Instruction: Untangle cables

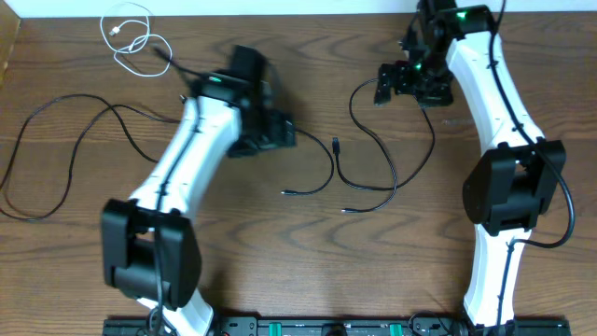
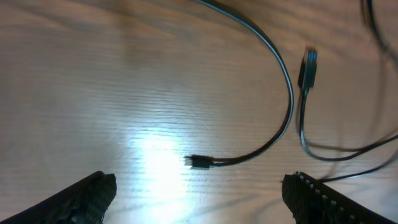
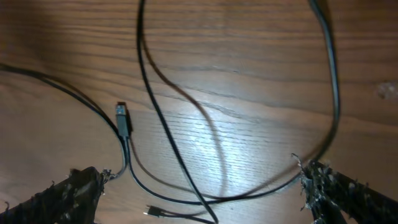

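The left tool point(image 2: 199, 200) hangs low over the desk point(image 2: 93, 93), its jaws wide apart with nothing between them. Just beyond it a plug point(image 2: 199, 162) lies flat at the lower centre. Its long axis runs along the frame's width with the tip to the left, and its cord bends away to the top centre. A second plug point(image 2: 309, 65), at the upper right, lies nearly up-and-down with its tip toward the top edge.

Farther off, the right tool point(image 3: 205, 199) is likewise spread and empty above the black cables point(image 1: 392, 189). These cross in loose loops at the centre right of the overhead frame. The white cable point(image 1: 131, 37) lies coiled well apart from them, at the upper left.

The step in hand looks like choosing a strand, with no grasp made yet. The next move probably calls for lowering onto one strand near a free plug and closing on it alone. That strand can then be drawn out from under the crossings without dragging its neighbour.
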`<control>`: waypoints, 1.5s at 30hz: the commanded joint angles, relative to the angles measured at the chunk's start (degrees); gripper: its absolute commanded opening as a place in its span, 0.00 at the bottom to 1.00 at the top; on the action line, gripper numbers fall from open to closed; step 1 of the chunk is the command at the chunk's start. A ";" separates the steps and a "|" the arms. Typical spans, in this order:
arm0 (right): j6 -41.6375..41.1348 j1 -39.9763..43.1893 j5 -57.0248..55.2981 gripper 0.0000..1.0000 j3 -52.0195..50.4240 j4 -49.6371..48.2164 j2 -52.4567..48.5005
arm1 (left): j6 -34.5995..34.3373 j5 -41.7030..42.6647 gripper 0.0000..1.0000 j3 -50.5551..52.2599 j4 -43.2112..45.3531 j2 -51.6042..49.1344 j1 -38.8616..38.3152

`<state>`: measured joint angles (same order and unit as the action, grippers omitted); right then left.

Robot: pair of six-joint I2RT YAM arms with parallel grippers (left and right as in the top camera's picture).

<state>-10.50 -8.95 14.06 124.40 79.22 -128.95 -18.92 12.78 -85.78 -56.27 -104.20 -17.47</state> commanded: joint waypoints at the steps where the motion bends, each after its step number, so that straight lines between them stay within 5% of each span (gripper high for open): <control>1: -1.03 0.74 0.00 0.99 0.31 0.79 0.13 | 4.46 -4.48 0.91 0.92 0.92 -2.08 -5.38; 15: 0.55 0.55 -0.02 0.99 0.31 2.12 0.13 | 11.69 -4.55 0.90 0.92 10.40 -12.00 -18.49; 23: 1.38 0.46 -0.02 0.99 0.31 2.47 0.13 | 13.35 -11.45 0.81 0.92 8.15 -15.12 -19.21; 26: 1.38 0.44 -0.02 0.99 0.31 2.29 0.13 | 15.61 -12.41 0.69 0.92 7.37 -15.12 -19.21; 45: 1.36 0.37 0.00 0.99 0.31 2.05 0.13 | 17.18 -11.34 0.64 0.94 10.21 -16.94 -20.44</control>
<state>-9.85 -8.21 14.09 124.40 81.23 -128.95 -2.70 2.00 -84.99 -46.13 -118.96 -37.85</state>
